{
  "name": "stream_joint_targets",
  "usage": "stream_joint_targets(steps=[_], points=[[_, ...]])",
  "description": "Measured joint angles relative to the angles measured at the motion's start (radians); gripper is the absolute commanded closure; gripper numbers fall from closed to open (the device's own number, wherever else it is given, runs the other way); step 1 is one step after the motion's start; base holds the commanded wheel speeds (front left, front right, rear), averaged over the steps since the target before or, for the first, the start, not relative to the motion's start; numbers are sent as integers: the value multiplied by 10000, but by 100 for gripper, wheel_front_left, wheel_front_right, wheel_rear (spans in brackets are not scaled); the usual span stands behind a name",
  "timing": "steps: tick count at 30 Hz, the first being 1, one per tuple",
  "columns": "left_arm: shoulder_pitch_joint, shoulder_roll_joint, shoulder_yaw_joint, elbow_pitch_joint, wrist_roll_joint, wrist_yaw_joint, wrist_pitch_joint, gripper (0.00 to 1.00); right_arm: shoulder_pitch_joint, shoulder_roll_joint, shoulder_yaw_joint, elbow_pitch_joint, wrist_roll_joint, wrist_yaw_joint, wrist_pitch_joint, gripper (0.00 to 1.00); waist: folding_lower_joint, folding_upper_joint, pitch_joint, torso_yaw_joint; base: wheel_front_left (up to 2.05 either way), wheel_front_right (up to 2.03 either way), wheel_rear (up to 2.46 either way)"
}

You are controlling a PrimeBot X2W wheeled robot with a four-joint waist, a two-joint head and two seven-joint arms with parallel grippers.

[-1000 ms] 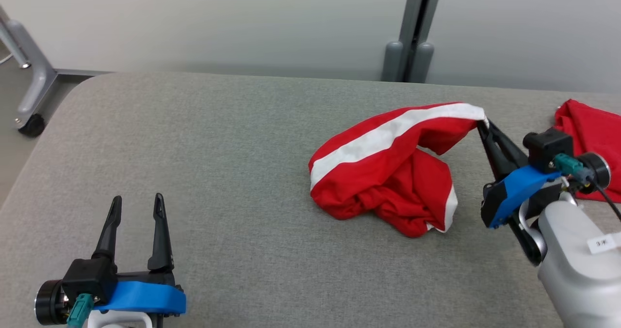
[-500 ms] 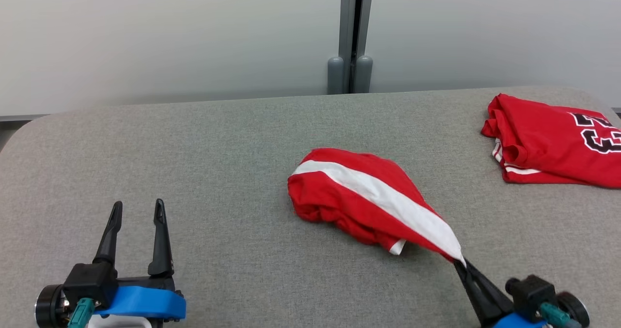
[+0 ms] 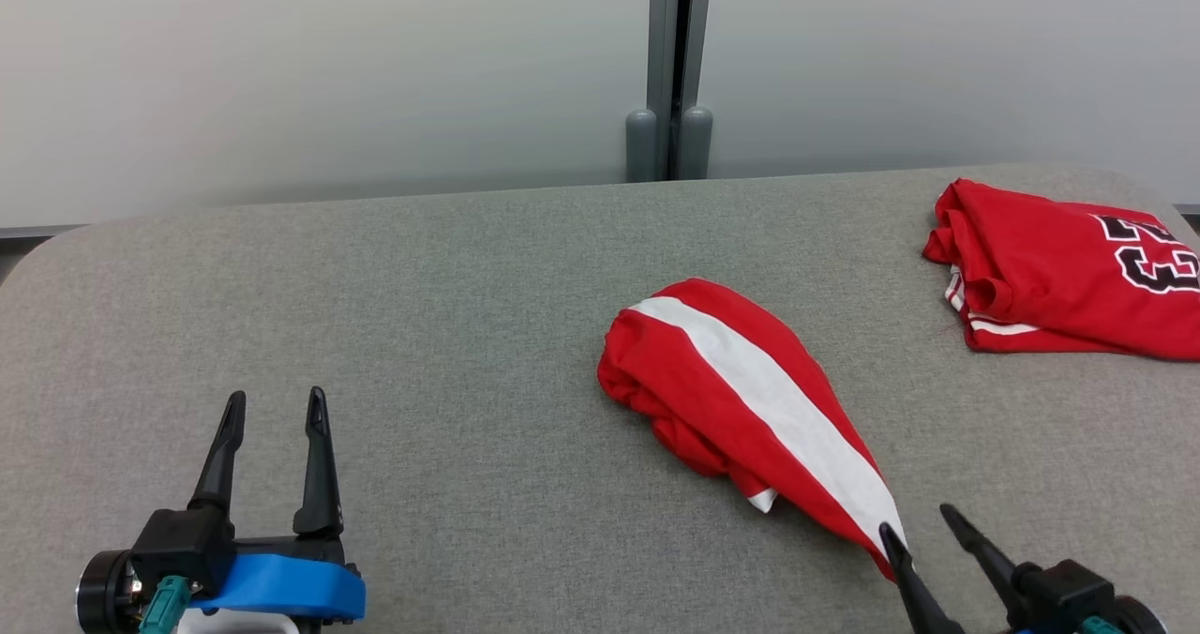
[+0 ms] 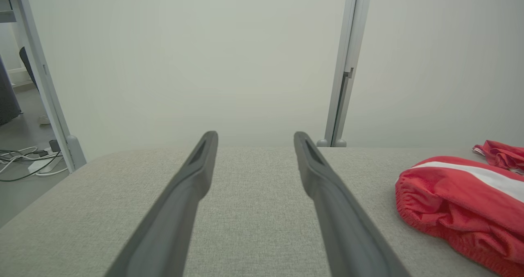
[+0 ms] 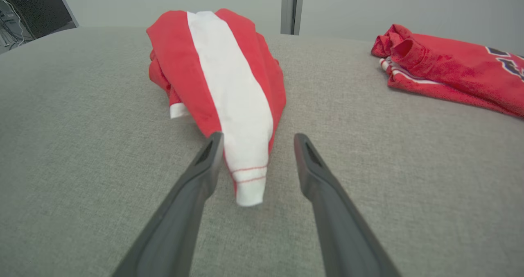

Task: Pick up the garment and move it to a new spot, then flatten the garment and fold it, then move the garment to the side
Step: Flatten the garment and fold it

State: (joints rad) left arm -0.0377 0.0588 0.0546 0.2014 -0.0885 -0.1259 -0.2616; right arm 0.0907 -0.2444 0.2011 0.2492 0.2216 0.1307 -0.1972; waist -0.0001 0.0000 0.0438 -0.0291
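- Grey fabric-topped counter filled the frame.
- Crumpled red cloth garment with a white stripe lay centre-right; relocation looked done, and flattening next needs both arms.
- Right gripper, lower right: jaws released astride its hem.
- Left gripper, lower left: jaws released, empty.

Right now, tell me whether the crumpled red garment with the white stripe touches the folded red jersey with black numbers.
Apart. The head view shows bare grey table between the striped garment and the jersey.
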Motion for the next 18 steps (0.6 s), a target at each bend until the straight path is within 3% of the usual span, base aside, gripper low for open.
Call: stream_joint_targets(steps=[10,18], points=[[-1,44,21,33,2,-2,0,0,-713,171,-600,-1384,-90,0,-332,0,0,0,-54,242,0,0,0],[-18,105,75,-8,10,-2,0,0,-1530,1012,-1758,-1093,-481,0,-512,0,0,0,57,431,0,0,0]])
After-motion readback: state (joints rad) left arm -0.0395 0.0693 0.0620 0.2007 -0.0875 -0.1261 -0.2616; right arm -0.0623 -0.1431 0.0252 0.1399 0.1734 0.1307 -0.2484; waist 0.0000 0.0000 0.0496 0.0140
